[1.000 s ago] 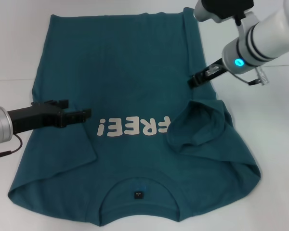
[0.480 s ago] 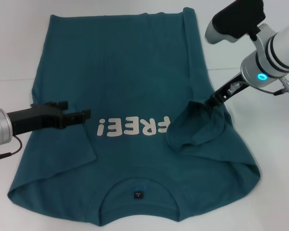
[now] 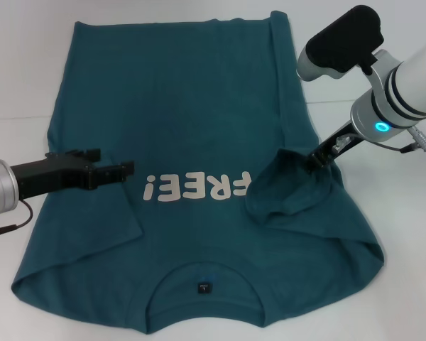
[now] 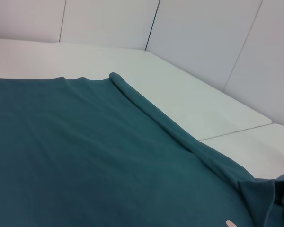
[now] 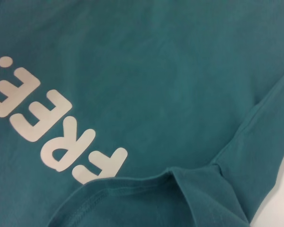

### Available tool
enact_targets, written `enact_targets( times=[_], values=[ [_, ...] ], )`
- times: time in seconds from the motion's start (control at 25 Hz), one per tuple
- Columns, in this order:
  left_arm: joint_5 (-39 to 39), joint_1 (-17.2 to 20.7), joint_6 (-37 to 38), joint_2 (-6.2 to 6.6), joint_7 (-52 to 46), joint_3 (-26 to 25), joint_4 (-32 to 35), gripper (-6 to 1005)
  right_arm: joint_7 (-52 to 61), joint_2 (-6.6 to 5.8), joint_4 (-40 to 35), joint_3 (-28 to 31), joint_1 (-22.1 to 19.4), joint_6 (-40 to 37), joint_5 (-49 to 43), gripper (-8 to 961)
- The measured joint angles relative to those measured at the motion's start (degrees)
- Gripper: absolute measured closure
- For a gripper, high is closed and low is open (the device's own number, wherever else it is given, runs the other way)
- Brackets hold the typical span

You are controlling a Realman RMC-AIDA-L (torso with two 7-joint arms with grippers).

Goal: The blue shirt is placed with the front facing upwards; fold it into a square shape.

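The blue shirt (image 3: 184,106) lies spread on the white table, front up, with its neck and small dark label (image 3: 204,288) nearest me. The off-white "FREE!" print (image 3: 197,188) crosses the chest. The sleeve on the right (image 3: 287,188) is turned in over the chest as a loose hump. My right gripper (image 3: 318,159) is at that hump's outer edge, touching the cloth. My left gripper (image 3: 121,169) hovers level over the shirt's left side, beside the print. The right wrist view shows the print (image 5: 52,137) and the sleeve hem (image 5: 146,203). The left wrist view shows shirt cloth (image 4: 85,156), white table and wall panels.
Bare white table (image 3: 14,71) surrounds the shirt on the left, the far side and the right. The shirt's right side seam is rolled into a ridge (image 4: 151,113) running toward the hem. White wall panels (image 4: 203,38) stand behind the table.
My right gripper has come down and outward from the shirt's right side seam to the edge of the turned-in sleeve. The left arm and the shirt have not moved.
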Motion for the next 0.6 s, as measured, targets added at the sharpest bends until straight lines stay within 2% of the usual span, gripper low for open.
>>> enact_targets(
  times=[0.24, 0.4, 0.52, 0.6],
  values=[
    [0.00, 0.20, 0.00, -0.12, 0.23, -0.02, 0.00, 112, 3.79, -0.02, 1.93, -4.25, 0.32, 2.91, -2.06, 432],
    [0.00, 0.40, 0.00, -0.18, 0.39, -0.02, 0.01, 112, 5.08, 0.12, 2.17, -5.07, 0.90, 3.59, -2.03, 434],
    [0.00, 0.49, 0.00, -0.25, 0.42, -0.01, 0.01, 112, 7.60, 0.16, 2.17, -5.50, 1.76, 4.02, -2.07, 636],
    [0.00, 0.52, 0.00, -0.25, 0.42, -0.02, 0.00, 111, 9.14, 0.08, 2.20, -5.65, 2.22, 4.35, -2.15, 728]
  ],
)
